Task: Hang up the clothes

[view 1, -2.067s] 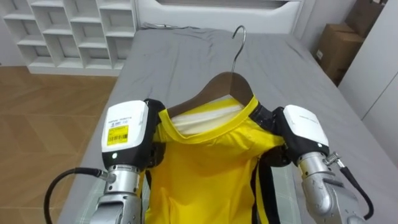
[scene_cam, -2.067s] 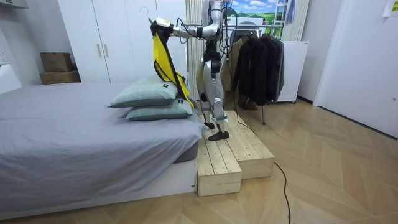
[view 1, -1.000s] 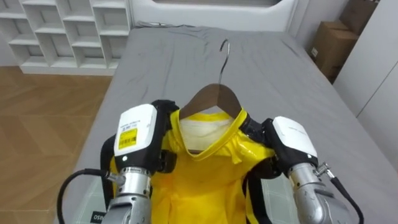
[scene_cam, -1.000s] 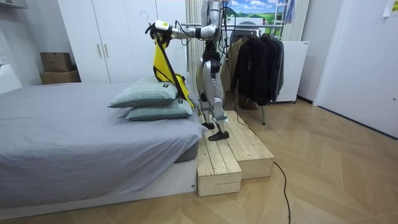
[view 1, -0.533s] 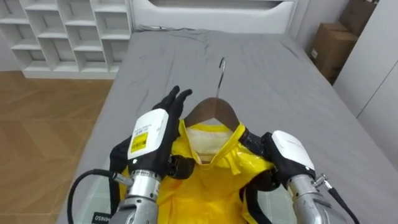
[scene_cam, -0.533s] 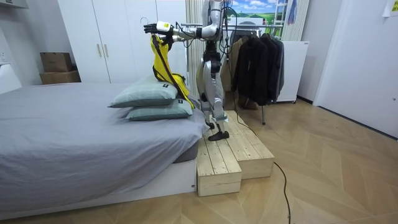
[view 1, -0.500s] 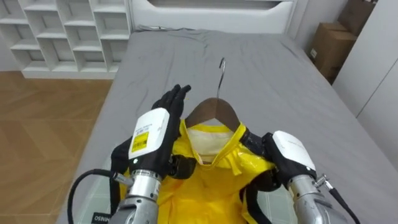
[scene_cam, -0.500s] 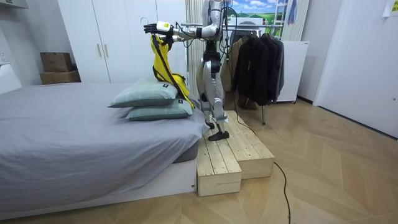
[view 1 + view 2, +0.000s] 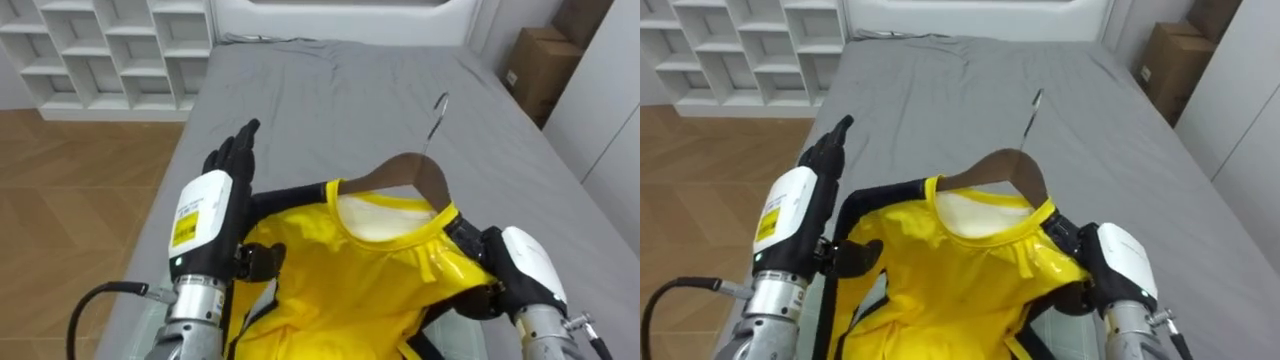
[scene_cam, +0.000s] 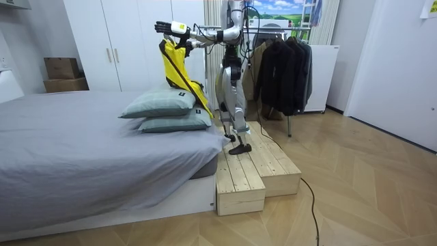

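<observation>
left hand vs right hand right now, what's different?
The left hand has its fingers straight, pointing out over the bed. The right hand has its fingers curled on a shoulder of the yellow shirt. The left hand sits higher and further forward in the eye views, while the right hand sits low at the shirt's other side. Both are raised, flanking the shirt on its wooden hanger.

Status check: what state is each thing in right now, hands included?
Yellow shirt: on the hanger, held up over the bed.
Hanger: tilted, hook free.
Left hand: open, raised beside the shirt.
Right hand: at the shirt's shoulder, grip hidden.
Wardrobe doors: shut.
Dark jackets: hung up.
</observation>
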